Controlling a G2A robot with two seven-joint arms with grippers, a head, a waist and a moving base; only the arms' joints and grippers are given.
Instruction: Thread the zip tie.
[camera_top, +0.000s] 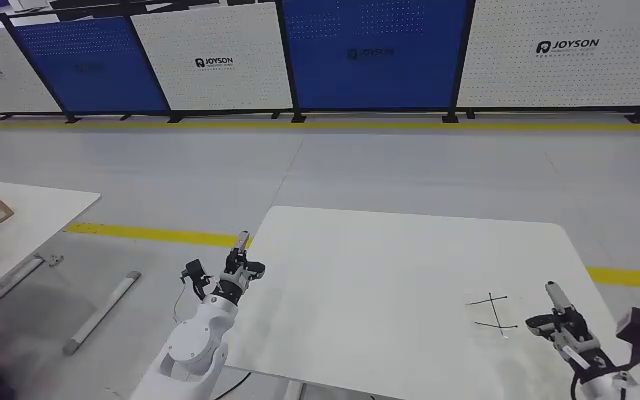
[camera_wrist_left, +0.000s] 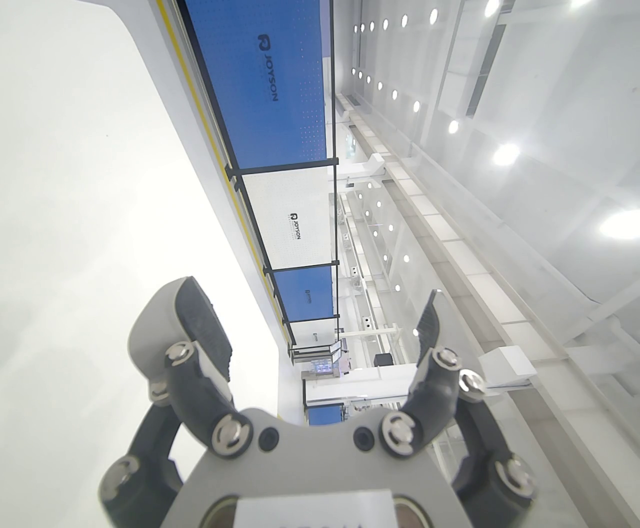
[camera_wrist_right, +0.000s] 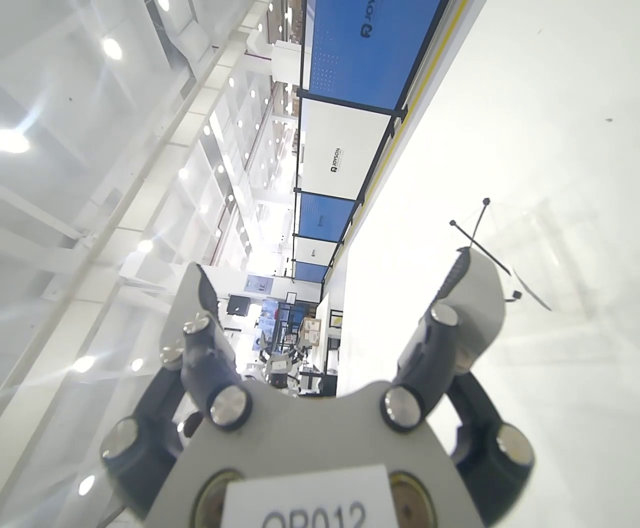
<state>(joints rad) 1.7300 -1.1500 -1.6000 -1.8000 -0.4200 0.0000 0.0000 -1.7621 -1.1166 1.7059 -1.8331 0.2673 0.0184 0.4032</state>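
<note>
Black zip ties (camera_top: 492, 310) lie crossed on the white table (camera_top: 400, 290) near its right edge. In the right wrist view the zip ties (camera_wrist_right: 476, 235) show as thin black strips just past one fingertip. My right gripper (camera_top: 553, 292) stands open at the table's right edge, a short way right of the ties, and in its own view the right gripper (camera_wrist_right: 332, 272) holds nothing. My left gripper (camera_top: 241, 242) stands open at the table's left edge, far from the ties; the left gripper (camera_wrist_left: 312, 305) is empty too.
A second white table (camera_top: 40, 215) stands at the far left. Blue and white pegboard panels (camera_top: 370, 55) line the back, with a yellow floor stripe (camera_top: 150, 234) in front.
</note>
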